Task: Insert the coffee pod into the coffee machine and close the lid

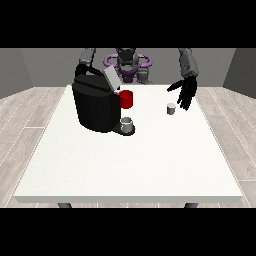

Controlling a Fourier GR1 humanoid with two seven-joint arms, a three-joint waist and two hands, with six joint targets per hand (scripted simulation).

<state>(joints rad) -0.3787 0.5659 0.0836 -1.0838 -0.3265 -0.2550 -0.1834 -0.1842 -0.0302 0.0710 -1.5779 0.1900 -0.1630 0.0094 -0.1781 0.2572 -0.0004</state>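
The hand at the view's right (187,91) hangs over the desk (130,165) with fingers spread and straight, holding nothing, just beside the small pod (171,108). The machine (97,102) stands well apart at the view's left, lid (112,78) raised, a red cup (126,99) beside it. The risk: the light pod could tip or skid away if the fingers close off-centre. The other hand is hidden.

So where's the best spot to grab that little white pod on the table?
Probably round its sides, coming down from above. The coffee pod stands upright as a short cylinder, apart from the coffee machine, and the open hand at the view's right hovers just beside it.
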